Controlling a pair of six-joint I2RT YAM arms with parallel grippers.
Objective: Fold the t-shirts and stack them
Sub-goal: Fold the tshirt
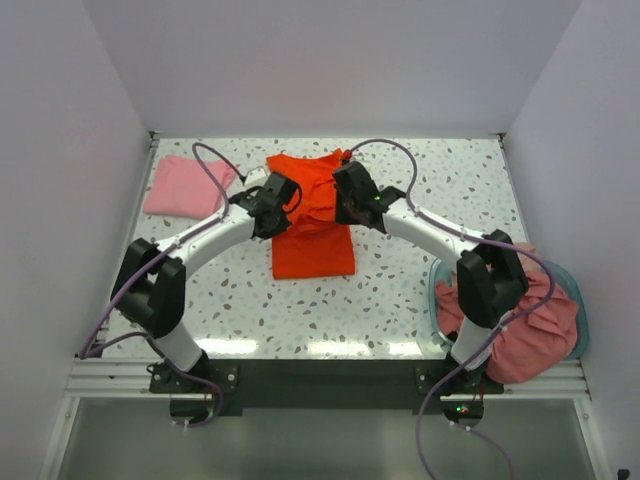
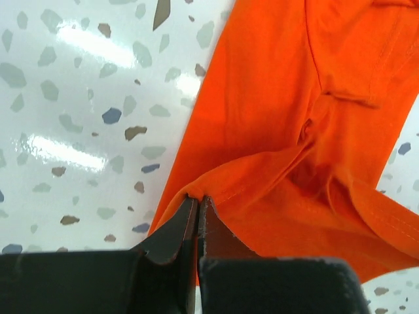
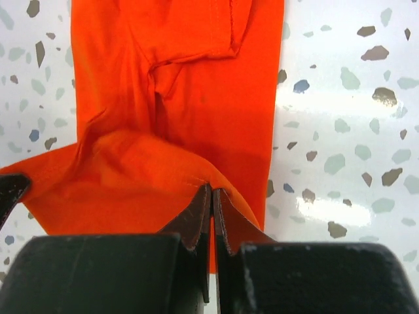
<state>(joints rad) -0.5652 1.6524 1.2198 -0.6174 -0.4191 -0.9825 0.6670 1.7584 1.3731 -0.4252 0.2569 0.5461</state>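
Observation:
A bright orange-red t-shirt (image 1: 312, 238) lies lengthwise in the middle of the speckled table, its near end lifted. My left gripper (image 1: 268, 212) is shut on the shirt's left edge; the left wrist view shows the fabric (image 2: 288, 150) pinched at the fingertips (image 2: 198, 199). My right gripper (image 1: 352, 205) is shut on the shirt's right edge; the right wrist view shows the cloth (image 3: 177, 124) pinched at the fingertips (image 3: 211, 190). A folded light pink t-shirt (image 1: 183, 187) lies at the far left. Salmon-pink t-shirts (image 1: 520, 315) are heaped at the near right.
The salmon heap sits in a round teal tub (image 1: 578, 300) at the table's right near corner. White walls close the table on three sides. Cables loop above both arms. The black front rail (image 1: 320, 380) holds the arm bases.

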